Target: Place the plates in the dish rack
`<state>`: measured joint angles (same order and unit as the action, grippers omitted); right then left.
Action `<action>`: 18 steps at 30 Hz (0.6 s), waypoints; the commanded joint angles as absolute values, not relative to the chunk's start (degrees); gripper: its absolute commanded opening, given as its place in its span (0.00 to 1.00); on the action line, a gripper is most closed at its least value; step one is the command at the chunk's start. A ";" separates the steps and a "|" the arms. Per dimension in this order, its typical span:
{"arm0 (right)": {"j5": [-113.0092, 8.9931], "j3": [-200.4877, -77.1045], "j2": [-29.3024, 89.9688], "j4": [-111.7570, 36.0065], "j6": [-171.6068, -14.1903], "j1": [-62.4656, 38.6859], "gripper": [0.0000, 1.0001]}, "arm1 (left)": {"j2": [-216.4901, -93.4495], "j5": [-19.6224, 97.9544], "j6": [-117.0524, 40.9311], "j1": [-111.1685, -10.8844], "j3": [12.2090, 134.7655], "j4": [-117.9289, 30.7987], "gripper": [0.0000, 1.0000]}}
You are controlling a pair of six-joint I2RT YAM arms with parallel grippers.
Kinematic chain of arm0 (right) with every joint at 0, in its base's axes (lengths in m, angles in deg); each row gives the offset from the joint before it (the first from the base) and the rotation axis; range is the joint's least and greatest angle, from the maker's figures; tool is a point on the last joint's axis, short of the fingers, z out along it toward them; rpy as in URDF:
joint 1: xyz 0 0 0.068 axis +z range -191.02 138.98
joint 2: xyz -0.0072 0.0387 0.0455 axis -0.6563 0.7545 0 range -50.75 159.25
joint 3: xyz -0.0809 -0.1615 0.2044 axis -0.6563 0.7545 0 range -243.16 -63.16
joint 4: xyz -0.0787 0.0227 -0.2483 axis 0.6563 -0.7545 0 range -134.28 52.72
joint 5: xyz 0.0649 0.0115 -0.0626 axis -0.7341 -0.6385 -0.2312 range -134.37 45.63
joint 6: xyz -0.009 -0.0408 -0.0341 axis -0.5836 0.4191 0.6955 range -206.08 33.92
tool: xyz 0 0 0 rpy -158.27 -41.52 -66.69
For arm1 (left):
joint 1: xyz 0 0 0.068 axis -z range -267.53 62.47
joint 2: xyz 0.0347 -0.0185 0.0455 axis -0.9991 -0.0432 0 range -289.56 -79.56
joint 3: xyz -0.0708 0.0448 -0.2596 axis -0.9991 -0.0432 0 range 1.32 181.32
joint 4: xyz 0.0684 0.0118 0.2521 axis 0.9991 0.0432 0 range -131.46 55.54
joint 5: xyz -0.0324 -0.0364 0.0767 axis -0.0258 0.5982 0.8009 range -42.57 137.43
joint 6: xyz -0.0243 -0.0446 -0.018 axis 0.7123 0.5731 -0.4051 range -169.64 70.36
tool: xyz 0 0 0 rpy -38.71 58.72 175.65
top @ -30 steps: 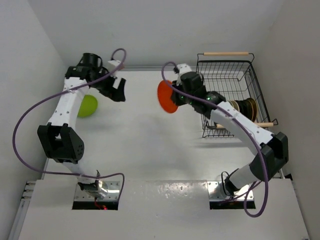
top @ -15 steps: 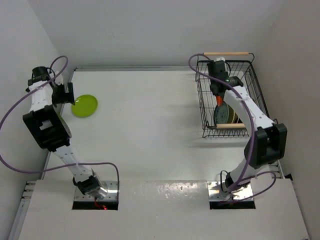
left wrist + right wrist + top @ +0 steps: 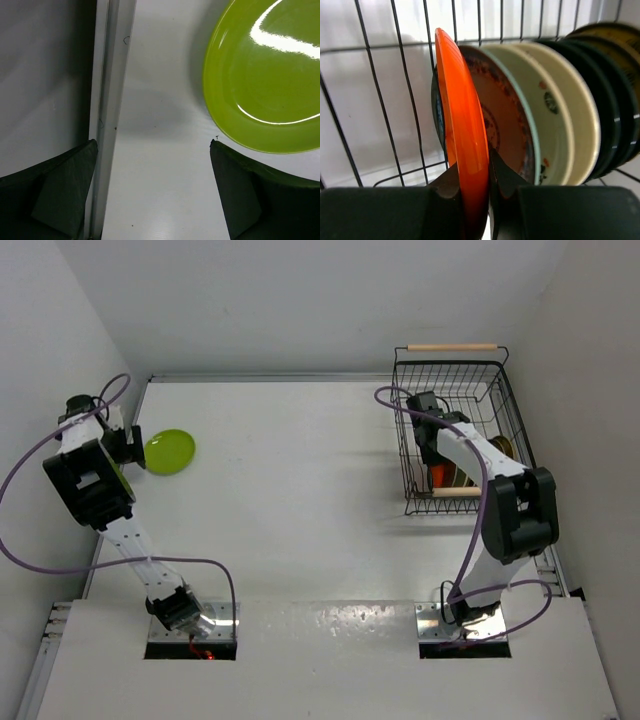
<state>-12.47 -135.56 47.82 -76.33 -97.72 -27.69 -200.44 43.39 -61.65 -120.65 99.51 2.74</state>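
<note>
Clamping orange-red plate, right tool, grip clear only from wrist

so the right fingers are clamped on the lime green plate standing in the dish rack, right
No, the colour is wrong. The right fingers are clamped on the orange-red plate standing in the dish rack; the right wrist view shows it. The lime green plate lies on the table near the open left fingers.

Your right gripper pinches the orange-red plate upright by its upper edge. Just right of the fingers stand a patterned plate, cream plates and black plates. The dish rack wires run beyond them.
</note>
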 commanded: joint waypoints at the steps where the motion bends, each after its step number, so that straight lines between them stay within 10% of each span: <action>1: -15.71 -134.44 48.48 -74.72 -102.16 -27.57 0.00 | -202.00 42.69 -62.21 -120.66 100.99 0.91 0.99; 18: -8.50 -142.09 40.75 -75.78 -99.09 -25.81 0.00 | -200.85 40.31 -62.74 -120.66 99.40 0.90 0.97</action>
<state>-10.19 -138.67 45.43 -77.03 -99.93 -26.47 -202.37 41.54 -62.48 -120.63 99.49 1.65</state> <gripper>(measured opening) 0.133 0.976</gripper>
